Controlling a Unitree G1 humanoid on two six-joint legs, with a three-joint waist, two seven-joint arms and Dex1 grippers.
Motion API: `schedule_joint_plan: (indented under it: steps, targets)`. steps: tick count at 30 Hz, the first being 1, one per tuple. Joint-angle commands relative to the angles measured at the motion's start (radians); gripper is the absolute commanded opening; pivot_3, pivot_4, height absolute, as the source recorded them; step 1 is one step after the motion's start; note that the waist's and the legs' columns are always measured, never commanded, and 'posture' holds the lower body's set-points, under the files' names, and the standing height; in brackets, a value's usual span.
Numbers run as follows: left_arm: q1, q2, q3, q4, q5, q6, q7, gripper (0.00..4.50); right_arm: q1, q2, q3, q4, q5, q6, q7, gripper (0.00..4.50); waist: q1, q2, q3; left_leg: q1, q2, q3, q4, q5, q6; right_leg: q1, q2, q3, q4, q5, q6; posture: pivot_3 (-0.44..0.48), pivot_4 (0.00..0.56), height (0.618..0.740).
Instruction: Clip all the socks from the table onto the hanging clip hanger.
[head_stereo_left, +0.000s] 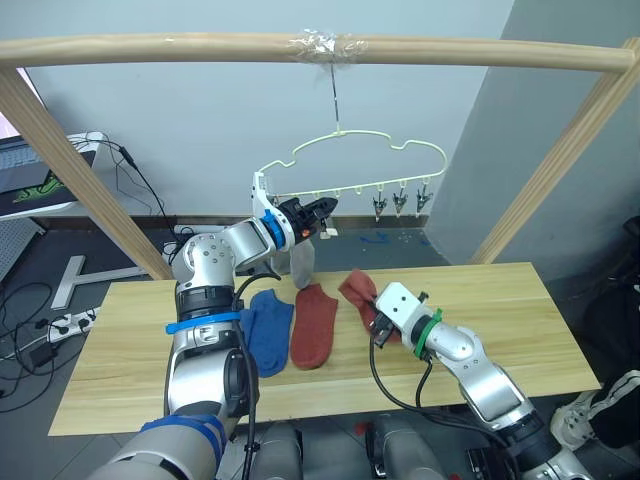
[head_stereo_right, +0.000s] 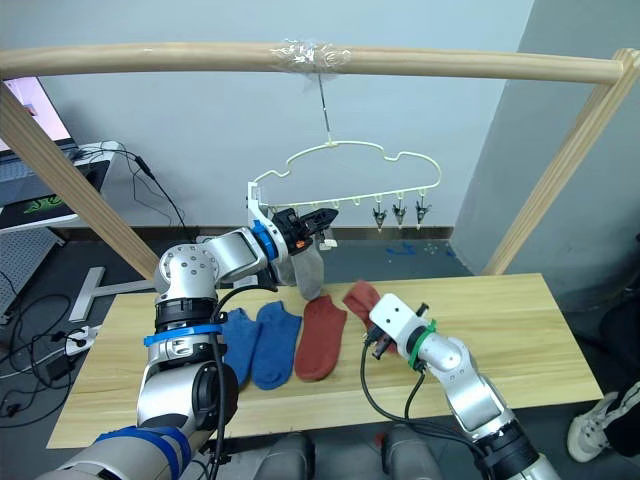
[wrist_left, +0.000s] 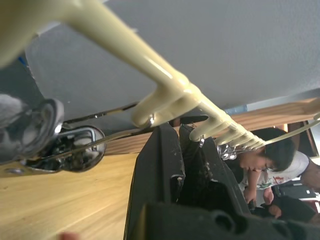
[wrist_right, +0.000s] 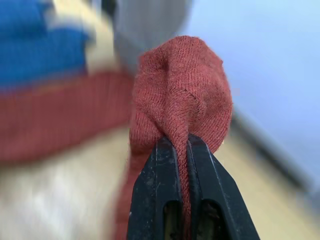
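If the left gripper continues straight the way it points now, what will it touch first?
Probably a metal clip under the hanger. The left gripper is raised beside the hanger's bar and points along the row of clips, the grey sock hanging under it. Depth is unclear, so it might pass just beside them.

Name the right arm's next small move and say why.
Probably lift. The right pincer is shut on a rust-red sock bunched just above the table, while three free clips hang higher on the clip hanger. The left pincer is up at the hanger beside a grey sock.
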Motion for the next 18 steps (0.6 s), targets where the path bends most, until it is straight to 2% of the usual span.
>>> schedule_joint_plan:
  steps: [1,8,18]
  targets:
    - [-0.005,0.003,-0.014,0.001,-0.004,0.001,-0.011,0.00,-0.007,-0.019,-0.002,-0.101,-0.049,-0.033,-0.002,0.03,0.000,0.000,0.000,0.000,0.000,0.000,0.000,0.000,0.000,0.000,0.000,0.000,0.000,0.000,0.000,0.050,0.162,0.740]
    - [-0.011,-0.006,-0.019,0.000,-0.008,0.002,-0.015,0.00,-0.040,0.017,0.008,-0.129,-0.044,-0.020,0.027,0.03,0.000,0.000,0.000,0.000,0.000,0.000,0.000,0.000,0.000,0.000,0.000,0.000,-0.001,0.000,0.000,0.044,0.165,0.740]
    - [-0.014,-0.008,-0.026,-0.004,-0.006,0.005,-0.025,0.00,-0.105,0.071,0.005,-0.082,-0.057,-0.039,0.028,0.03,0.001,0.000,0.000,-0.001,0.000,0.000,-0.001,0.000,0.000,0.000,0.000,0.000,-0.001,0.000,0.000,0.052,0.172,0.740]
